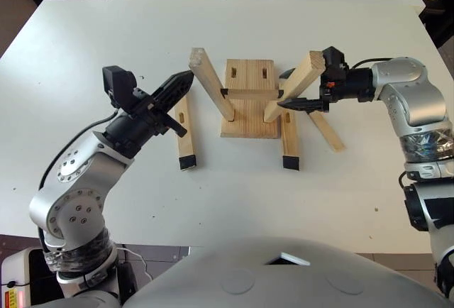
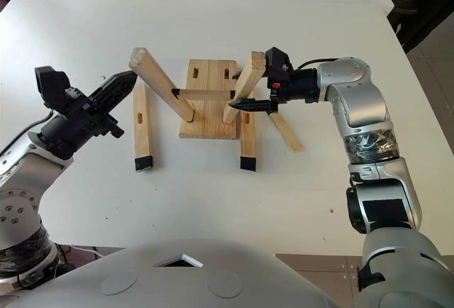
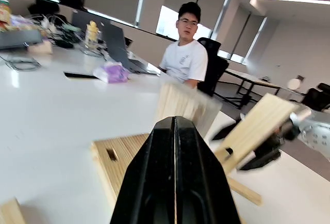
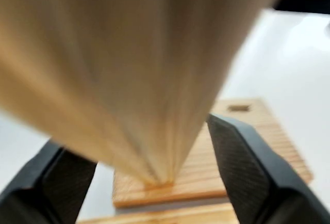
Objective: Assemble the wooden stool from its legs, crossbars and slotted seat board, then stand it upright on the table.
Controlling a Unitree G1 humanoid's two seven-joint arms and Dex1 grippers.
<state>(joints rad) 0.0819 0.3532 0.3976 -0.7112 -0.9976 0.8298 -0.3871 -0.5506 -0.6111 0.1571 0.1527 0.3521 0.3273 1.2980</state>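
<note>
Obs.: the right gripper [image 1: 296,102] was up at the raised end of the right-hand upright leg [image 1: 296,81]. In the right wrist view its fingers [image 4: 246,175] stood apart, one on each side of the leg's foot, with a gap showing on both sides. They were spread around it, not clamped. Directly under the fingertips lay the seat board [image 1: 248,113], flat on the table [image 1: 85,52] with its slots facing up.

Across the board from the right gripper stood the left-hand upright leg [image 1: 211,84], leaning outward. A crossbar [image 1: 248,94] ran between the two legs. The left gripper [image 1: 181,81] hung just beside this left-hand leg, on its outer side, and we could not tell whether it touched. The left wrist view showed its fingers [image 3: 154,182] pressed together with nothing between them.

Toward the robot from the left gripper, a loose leg [image 1: 186,134] lay flat on the table. Toward the robot from the right gripper, just beside the board's edge, lay a second loose leg [image 1: 289,145]. A shorter loose bar [image 1: 328,132] lay on the arm side of that one.

Judgement: the step in hand was seating the first leg pair in the board, so we put the task at roughly halfway. The next move called for the right gripper to let go of the leg and move away. The left gripper would have to open before taking up a loose leg. The second pair and the turn upright were not yet done.
</note>
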